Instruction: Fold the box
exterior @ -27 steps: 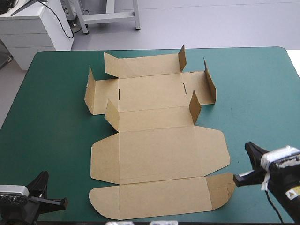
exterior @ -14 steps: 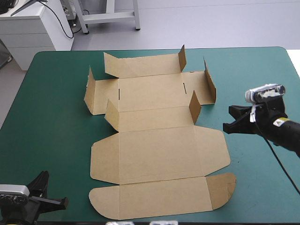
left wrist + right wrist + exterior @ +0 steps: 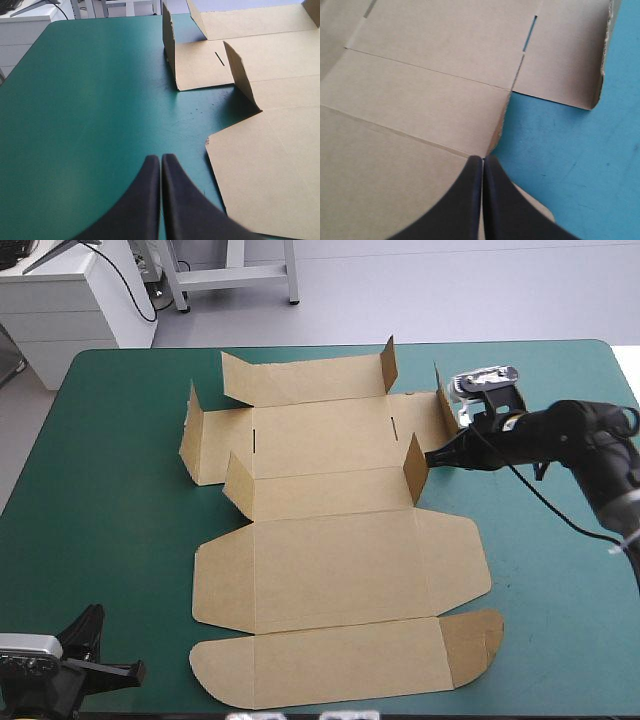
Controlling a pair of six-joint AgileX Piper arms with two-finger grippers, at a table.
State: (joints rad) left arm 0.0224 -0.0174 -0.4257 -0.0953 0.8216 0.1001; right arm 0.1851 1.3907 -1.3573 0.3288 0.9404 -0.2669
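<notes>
Grippers are both closed. The left gripper (image 3: 138, 672) sits low at the near left corner of the teal-green table (image 3: 110, 540), its black fingers pressed together and holding nothing. Just beside it begins the brown box (image 3: 330, 570), spread flat over the middle of the table, with short flaps standing up in its far half. Farther on, the right gripper (image 3: 432, 456) comes in from the right side. Its fingers meet in one point, and nothing is between them. This point is at the upright flap (image 3: 414, 468); whether it touches, I cannot tell.
</notes>
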